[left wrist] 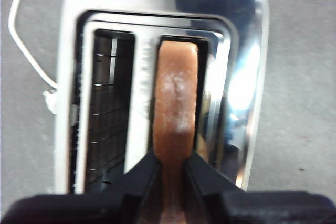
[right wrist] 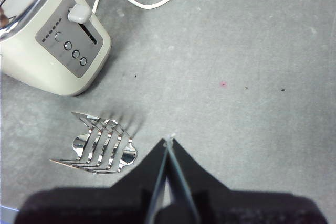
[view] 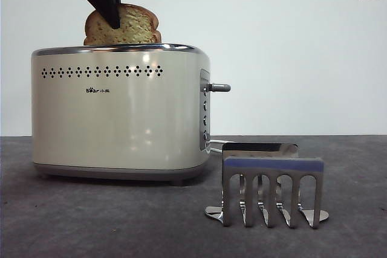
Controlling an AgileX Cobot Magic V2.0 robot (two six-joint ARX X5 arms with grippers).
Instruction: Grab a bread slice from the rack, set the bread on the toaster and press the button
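Nearest to us stands the rack (view: 272, 190), bare of bread, on the grey table (view: 91, 222) just in front of the toaster's (view: 121, 119) panel end, where the button (view: 217, 87) juts out sideways. Above the toaster we see the left gripper (left wrist: 172, 156) clamped on the slice of bread (view: 123, 26), which stands upright in one slot with its domed top above the chrome rim. Above the table beside the rack, away from the toaster, hangs the right gripper (right wrist: 169, 145), jaws pressed together on nothing.

Dark grey table (view: 91, 222) carries the toaster (view: 121, 113) and the rack (view: 272, 191)
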